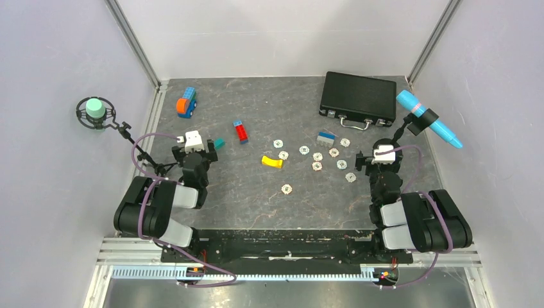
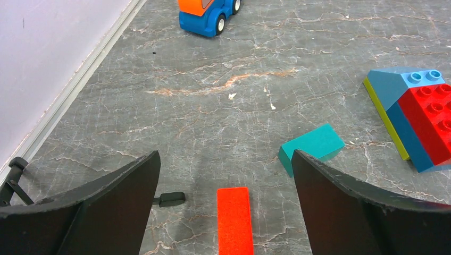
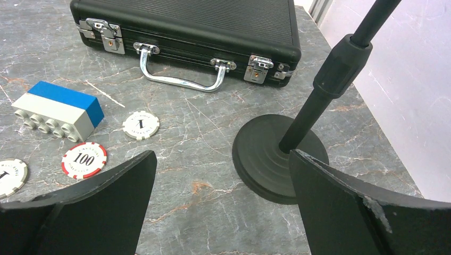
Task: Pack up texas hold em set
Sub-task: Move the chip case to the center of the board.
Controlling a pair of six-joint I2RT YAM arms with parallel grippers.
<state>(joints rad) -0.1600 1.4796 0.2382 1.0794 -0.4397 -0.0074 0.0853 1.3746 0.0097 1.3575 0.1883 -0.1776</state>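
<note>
Claws were both spread wide, pinching nothing. The left gripper (image 2: pixel 226 159) sat low over the table (image 2: pixel 223 90) with a red block (image 2: pixel 234 220) between its jaws and a teal block (image 2: pixel 311 146) just beside one finger; neither is part of the set. The right gripper (image 3: pixel 223 159) faced the black case (image 3: pixel 186 24), which lay closed at the far right with its handle and latches towards it — probably lined up for the latches. Chips (image 1: pixel 317 156) lay scattered mid-table, apart from the case, so it needs opening first. A stand base (image 3: pixel 266 154) sat just beside the right jaws — snag risk.
</note>
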